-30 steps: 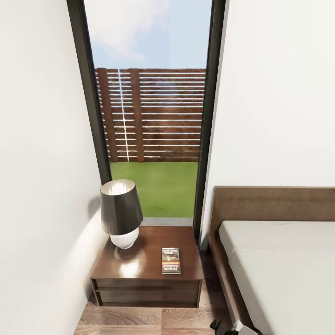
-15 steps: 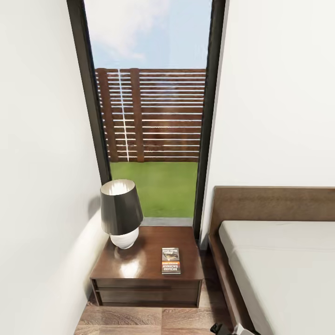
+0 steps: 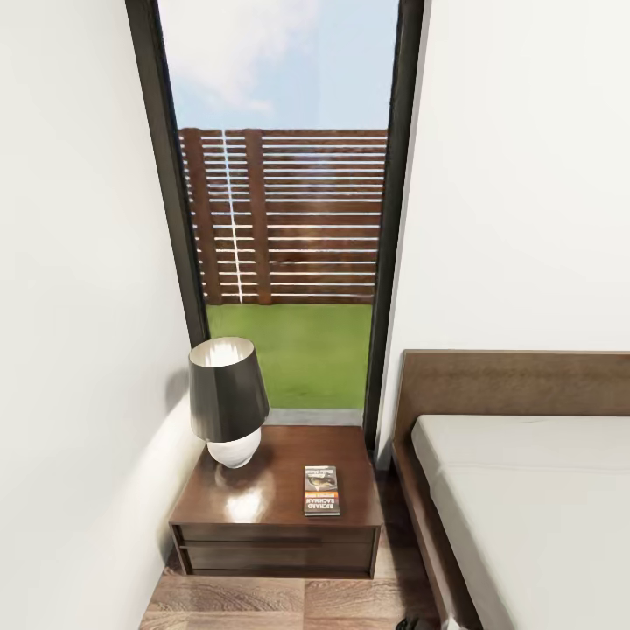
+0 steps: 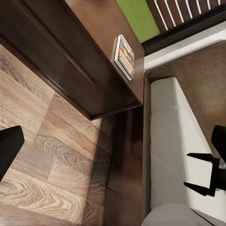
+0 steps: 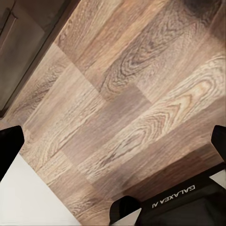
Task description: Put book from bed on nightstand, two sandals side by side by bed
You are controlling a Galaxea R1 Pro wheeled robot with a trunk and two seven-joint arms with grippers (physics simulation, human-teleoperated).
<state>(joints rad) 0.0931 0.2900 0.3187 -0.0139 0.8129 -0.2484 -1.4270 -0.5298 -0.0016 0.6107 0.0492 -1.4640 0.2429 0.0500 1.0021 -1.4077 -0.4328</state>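
Both sets of jaws stand spread and empty over the floor (image 5: 122,94) beside the nightstand (image 3: 271,516). The book (image 3: 321,490) already lies flat on the nightstand's front right corner, long axis front to back; the left jaws look nearer.

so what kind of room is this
Most likely a bedroom: a low bed with a dark wooden headboard stands beside a nightstand carrying a black-shaded lamp and a small book. A tall black-framed window behind looks onto grass and a slatted fence.
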